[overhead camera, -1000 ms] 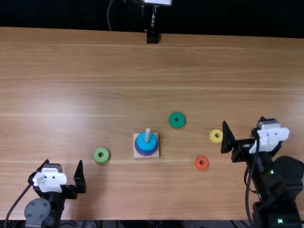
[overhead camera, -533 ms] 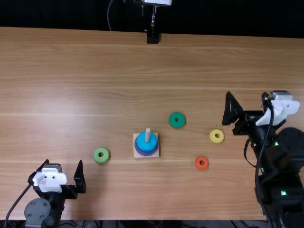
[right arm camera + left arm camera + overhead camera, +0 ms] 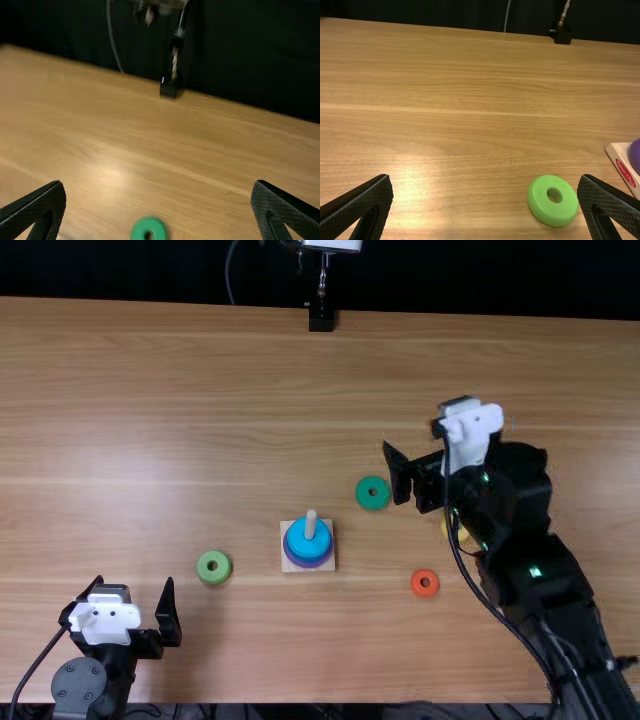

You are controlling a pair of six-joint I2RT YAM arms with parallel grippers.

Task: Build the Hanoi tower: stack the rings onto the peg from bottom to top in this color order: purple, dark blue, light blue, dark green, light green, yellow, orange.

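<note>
Top view: the right hand [image 3: 395, 472] is beside the dark green ring [image 3: 363, 501], which lies about midway between the tabletop's [image 3: 180, 420] near and far edges
Right hand: fingers spread wide, nothing between them
Left hand [image 3: 134, 581]: fingers spread and empty, by the tabletop's near left corner
Stack: the light blue ring [image 3: 319, 540] tops the peg [image 3: 311, 524], a purple rim beneath it, on the wooden base [image 3: 287, 567]; the dark blue layer is hard to tell apart
Light green ring [image 3: 222, 575]: flat between the left hand and the base
Yellow ring [image 3: 445, 529]: partly hidden by the right arm, toward the tabletop's right edge
Orange ring [image 3: 416, 590]: nearer the tabletop's near edge than the yellow
Step in hand: likely fetching dark green, the next colour due
Doing it well: centre the spread fingers astride the ring before going down, descend straight, then close evenly low on its sides
Over the peg: lift clear of its tip, line up the hole, keep the ring level and release once it is threaded
Risk: an off-centre descent could press on the rim or push the ring away
</note>
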